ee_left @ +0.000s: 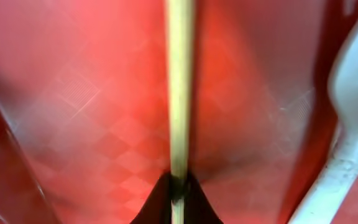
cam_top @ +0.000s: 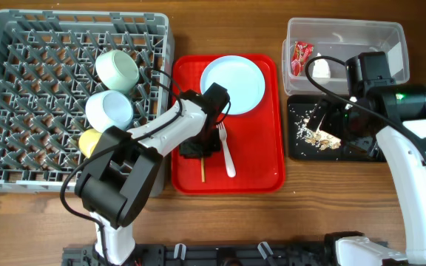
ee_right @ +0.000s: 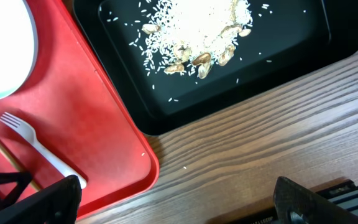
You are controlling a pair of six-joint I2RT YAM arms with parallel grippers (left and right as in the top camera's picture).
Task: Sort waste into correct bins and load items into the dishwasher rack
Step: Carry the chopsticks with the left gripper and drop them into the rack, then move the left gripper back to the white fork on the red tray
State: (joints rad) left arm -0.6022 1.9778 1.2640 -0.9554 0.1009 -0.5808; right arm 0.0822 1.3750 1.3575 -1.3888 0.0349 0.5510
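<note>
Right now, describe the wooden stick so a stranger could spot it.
Find the flat red tray in the middle. Left of the white fork on it lies the wooden stick, gripped by the left claw. It alone is thin, straight and tan.

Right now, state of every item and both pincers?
plate: on red tray, empty
fork: flat on red tray
wooden stick: flat on red tray, left pincer shut on it
upper bowl: in rack, tilted
lower bowl: in rack, tilted
yellow cup: in rack, partly hidden
red wrapper: in clear tub
paper wad: in clear tub
crumbs: in black tray
right pincer: open, empty
</note>
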